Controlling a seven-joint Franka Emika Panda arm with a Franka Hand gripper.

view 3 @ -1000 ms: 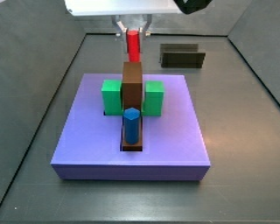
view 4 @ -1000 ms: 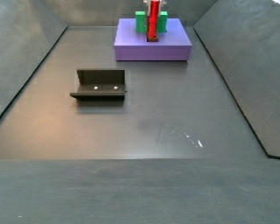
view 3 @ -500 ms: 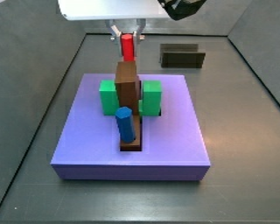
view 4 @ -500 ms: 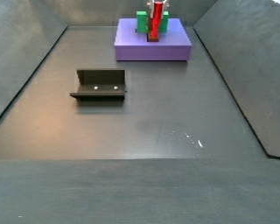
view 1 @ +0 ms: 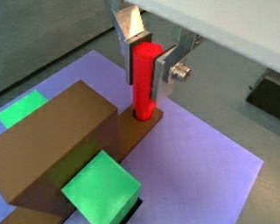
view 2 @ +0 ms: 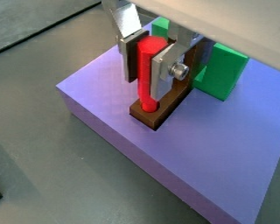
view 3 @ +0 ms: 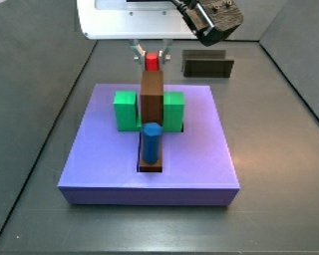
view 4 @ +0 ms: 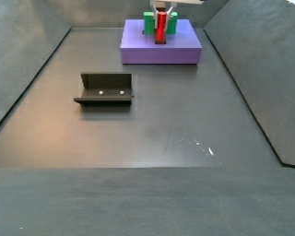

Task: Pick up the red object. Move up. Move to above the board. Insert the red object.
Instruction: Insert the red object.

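The red object point(view 1: 146, 79) is a thin red peg standing upright, its lower end sitting in a hole at the end of the long brown bar point(view 1: 49, 149) on the lavender board point(view 1: 213, 166). My gripper point(view 1: 147, 87) is shut on the red object, one finger on each side. Both show again in a wrist view, red object point(view 2: 147, 74) and gripper point(view 2: 146, 87) over the board point(view 2: 130, 140). In a side view the gripper point(view 3: 152, 52) holds the red object point(view 3: 152, 63) at the bar's far end point(view 3: 151, 100). Both appear small in a side view, red object point(view 4: 161, 28) on the board point(view 4: 162, 53).
A blue peg point(view 3: 149, 142) stands at the bar's near end. Two green blocks point(view 3: 125, 110) point(view 3: 175, 110) flank the bar. The dark fixture point(view 3: 207, 66) stands on the grey floor beyond the board, and shows in a side view point(view 4: 106, 89). Grey walls ring the floor.
The gripper has come down with the red object. Less of the peg now shows above the brown bar, and its lower end sits in the bar's hole.
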